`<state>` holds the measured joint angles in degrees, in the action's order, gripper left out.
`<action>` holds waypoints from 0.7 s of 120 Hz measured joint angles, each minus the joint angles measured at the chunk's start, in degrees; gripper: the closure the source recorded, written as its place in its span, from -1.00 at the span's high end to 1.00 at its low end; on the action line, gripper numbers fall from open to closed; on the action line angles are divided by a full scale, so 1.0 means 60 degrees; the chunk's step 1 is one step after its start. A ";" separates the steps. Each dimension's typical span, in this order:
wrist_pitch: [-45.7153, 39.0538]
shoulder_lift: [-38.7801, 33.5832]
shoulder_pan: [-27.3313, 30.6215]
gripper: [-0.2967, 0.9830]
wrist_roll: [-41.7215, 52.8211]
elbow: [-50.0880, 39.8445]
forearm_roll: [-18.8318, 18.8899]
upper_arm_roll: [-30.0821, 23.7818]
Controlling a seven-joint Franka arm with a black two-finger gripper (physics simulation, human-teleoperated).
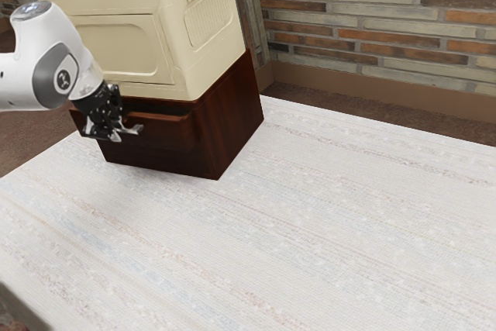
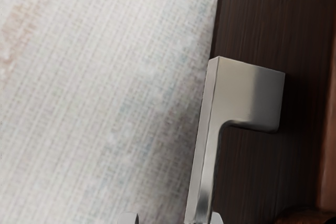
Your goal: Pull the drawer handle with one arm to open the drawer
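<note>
Gripper (image 1: 113,131), ext. view: at drawer front (image 1: 167,131), fingers apart, i.e. released, not clamped. Handle (image 1: 133,129) = target, right at fingertips. Drawer front stands slightly out from cabinet (image 1: 232,118), so partly open at most; more pull needed, prob. straight away from cabinet. Cream case (image 1: 116,48) sits on cabinet, just above & behind gripper; arm (image 1: 58,67) passes close by its front. Risk: if hand lifts or tilts mid-pull, wrist could knock case. Table (image 1: 294,230) lies under gripper, low clearance, so a dip in the pull path could scrape it. Brick wall (image 1: 372,21) well beyond cabinet, not in the way.

Wrist view: handle bar runs betw. fingertips. One fingertip (image 2: 217,218) right by bar's cabinet-facing side, contact can't tell; other fingertip (image 2: 127,218) on outer side w/ visible gap, so no grasp. Risk: pulling w/ this loose hold = bar slips off the inner finger, esp. if hand yaws. Closing off-center could also shove bar sideways & jam drawer.
</note>
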<state>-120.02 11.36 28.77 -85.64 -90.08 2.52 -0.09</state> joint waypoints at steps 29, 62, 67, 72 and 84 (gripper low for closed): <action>-0.0007 -0.0549 -0.0012 -0.46 0.0054 -0.0717 -0.0002 0.0100; -0.0249 -0.1261 0.0132 -0.47 0.0091 -0.1741 0.0013 0.0068; -0.0281 -0.1357 0.0147 -0.47 0.0096 -0.1856 0.0016 0.0066; -0.0306 -0.1447 0.0154 -0.47 0.0100 -0.1946 0.0018 0.0068; -0.0345 -0.1628 0.0149 -0.47 0.0105 -0.2147 0.0018 0.0092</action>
<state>-122.09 1.60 29.67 -85.01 -102.96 2.63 0.46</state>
